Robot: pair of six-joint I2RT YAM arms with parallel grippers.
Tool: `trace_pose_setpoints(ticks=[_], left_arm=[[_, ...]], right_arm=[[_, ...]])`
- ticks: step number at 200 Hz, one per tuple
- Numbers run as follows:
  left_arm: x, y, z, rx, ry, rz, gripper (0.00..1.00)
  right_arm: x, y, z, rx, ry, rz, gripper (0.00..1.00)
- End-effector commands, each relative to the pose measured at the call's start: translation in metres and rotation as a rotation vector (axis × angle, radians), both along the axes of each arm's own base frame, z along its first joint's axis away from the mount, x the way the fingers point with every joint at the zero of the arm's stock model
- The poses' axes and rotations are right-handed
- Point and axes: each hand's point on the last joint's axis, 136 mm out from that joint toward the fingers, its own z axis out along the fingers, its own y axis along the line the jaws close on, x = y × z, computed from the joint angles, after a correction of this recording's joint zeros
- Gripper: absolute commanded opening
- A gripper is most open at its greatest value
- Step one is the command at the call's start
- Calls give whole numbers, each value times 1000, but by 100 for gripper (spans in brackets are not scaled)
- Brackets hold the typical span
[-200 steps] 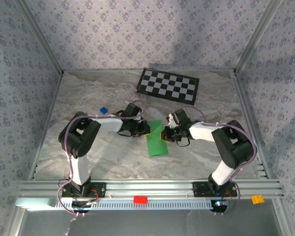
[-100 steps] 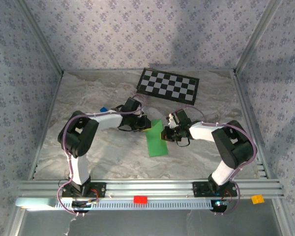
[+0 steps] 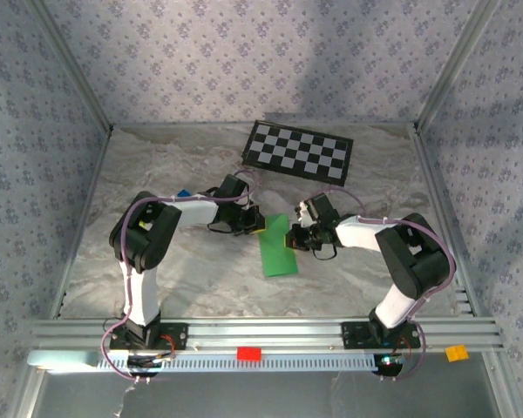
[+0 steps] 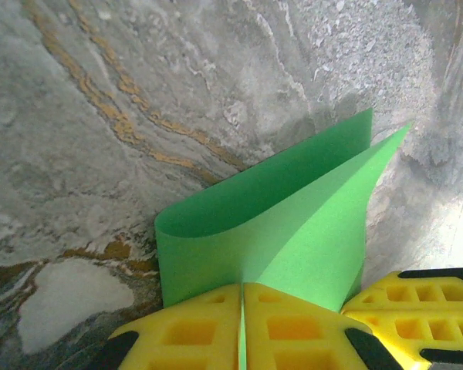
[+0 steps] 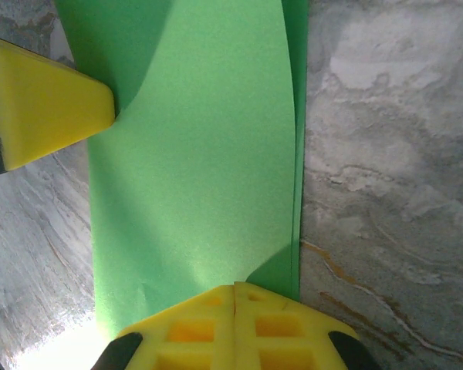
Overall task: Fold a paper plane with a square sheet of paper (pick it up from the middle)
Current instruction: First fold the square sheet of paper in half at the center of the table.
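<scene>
Half-fold step: the paper (image 3: pixel 277 252) lies doubled over in the middle of the surface (image 3: pixel 157 165), its fold loose and uncreased. Your left pincer (image 4: pixel 241 297) is clamped on its far-left corner and your right pincer (image 5: pixel 233 297) pinches its right edge. Next, I'd say, line up the edges and press the crease flat.

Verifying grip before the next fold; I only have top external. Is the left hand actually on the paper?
Observer: Yes. The left hand is shut on the paper, pinching it.
Operator: And the other?
Observer: The right hand is shut on it too, at an edge.
Operator: Fold creased flat?
Observer: No. The left wrist view shows a rounded bend, with the two layers standing apart.
</scene>
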Motion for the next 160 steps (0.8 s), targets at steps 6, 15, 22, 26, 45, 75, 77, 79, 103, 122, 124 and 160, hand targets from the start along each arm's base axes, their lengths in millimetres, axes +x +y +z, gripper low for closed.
trace_pose_setpoints(ticks=[6, 15, 22, 26, 45, 75, 77, 79, 103, 122, 124, 160], left_arm=[[7, -5, 16, -23, -9, -2, 8], [10, -6, 23, -30, -20, -2, 6], [13, -6, 26, -32, -26, 0, 5], [14, -6, 28, -33, -29, 0, 5], [20, -2, 24, -26, -22, 13, 3], [21, 1, 8, -17, 6, 15, 3], [21, 1, 7, -15, 7, 16, 3], [21, 1, 6, -14, 7, 15, 3], [20, 8, -14, 34, 32, 31, 3], [18, 11, -23, 47, 49, 46, 2], [18, 11, -24, 49, 51, 46, 2], [26, 20, -21, 85, 35, 95, 2]], right_arm=[[-59, -62, -64, -288, 235, -39, 0], [-59, -62, -64, -288, 235, -38, 0], [-59, -62, -64, -288, 235, -40, 0], [-59, -62, -64, -288, 235, -40, 0], [-58, -61, -63, -286, 234, -41, 0], [-58, -62, -65, -291, 236, -42, 0], [-58, -62, -65, -291, 236, -42, 0], [-58, -62, -65, -291, 235, -42, 0], [-59, -63, -66, -293, 239, -42, 0], [-60, -63, -65, -293, 237, -42, 0], [-61, -64, -66, -294, 237, -42, 0], [-61, -64, -66, -295, 238, -43, 0]])
